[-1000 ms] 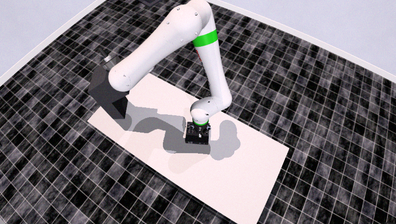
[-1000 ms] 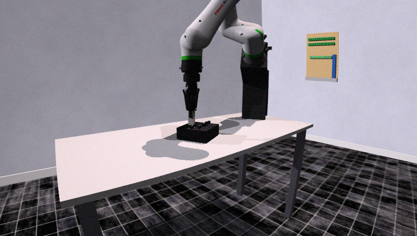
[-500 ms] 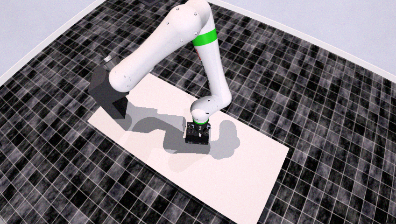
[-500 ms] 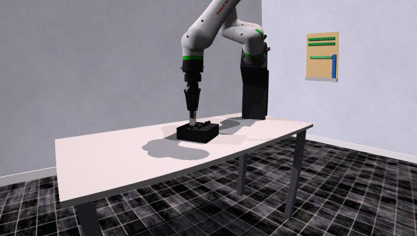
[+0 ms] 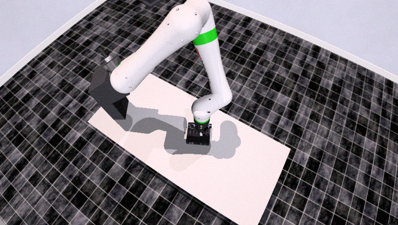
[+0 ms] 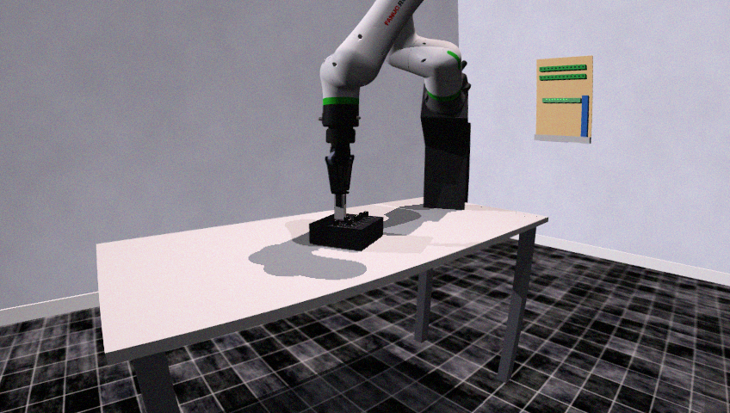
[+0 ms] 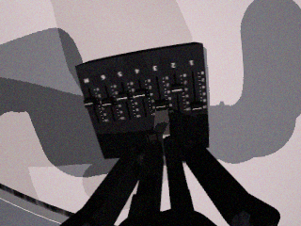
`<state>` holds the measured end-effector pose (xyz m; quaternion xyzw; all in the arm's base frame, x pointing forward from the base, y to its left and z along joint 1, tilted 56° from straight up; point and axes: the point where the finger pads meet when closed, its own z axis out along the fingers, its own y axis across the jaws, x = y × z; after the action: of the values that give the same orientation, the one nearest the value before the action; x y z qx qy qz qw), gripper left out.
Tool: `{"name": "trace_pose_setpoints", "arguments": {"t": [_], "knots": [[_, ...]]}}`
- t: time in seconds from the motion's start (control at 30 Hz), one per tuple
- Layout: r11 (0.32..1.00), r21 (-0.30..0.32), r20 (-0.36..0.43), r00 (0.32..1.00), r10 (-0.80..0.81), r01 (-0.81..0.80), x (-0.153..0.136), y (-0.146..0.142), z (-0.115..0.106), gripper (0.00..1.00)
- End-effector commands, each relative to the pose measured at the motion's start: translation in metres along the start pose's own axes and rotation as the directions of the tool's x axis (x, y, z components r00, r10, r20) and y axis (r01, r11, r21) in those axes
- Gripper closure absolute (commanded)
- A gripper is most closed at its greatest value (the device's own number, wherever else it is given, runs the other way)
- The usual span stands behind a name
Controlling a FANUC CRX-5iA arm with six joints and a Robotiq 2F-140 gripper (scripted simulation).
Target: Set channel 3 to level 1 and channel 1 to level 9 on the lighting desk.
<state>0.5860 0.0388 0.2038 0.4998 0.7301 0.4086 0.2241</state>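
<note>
The lighting desk is a small black box with a row of several faders, standing flat on the white table. My gripper is shut, with nothing between the fingers. It points straight down and its tips stand at the desk's near edge, just below the cap of a fader in the middle of the row. In the wrist view the caps sit at differing heights along their slots. The channel numbers are small and hard to read.
The arm's black base pedestal stands at the table's far end. A tan board with green and blue bars hangs on the right wall. The floor around is dark tile.
</note>
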Motion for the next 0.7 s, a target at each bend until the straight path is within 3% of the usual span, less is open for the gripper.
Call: {"name": "trace_pose_setpoints", "arguments": {"t": [0.0,0.67], "knots": [[1.0,0.0,0.0,1.0,0.0,0.0,0.0,0.0,0.0,1.0],[1.0,0.0,0.0,1.0,0.0,0.0,0.011,0.0,0.0,1.0]]}}
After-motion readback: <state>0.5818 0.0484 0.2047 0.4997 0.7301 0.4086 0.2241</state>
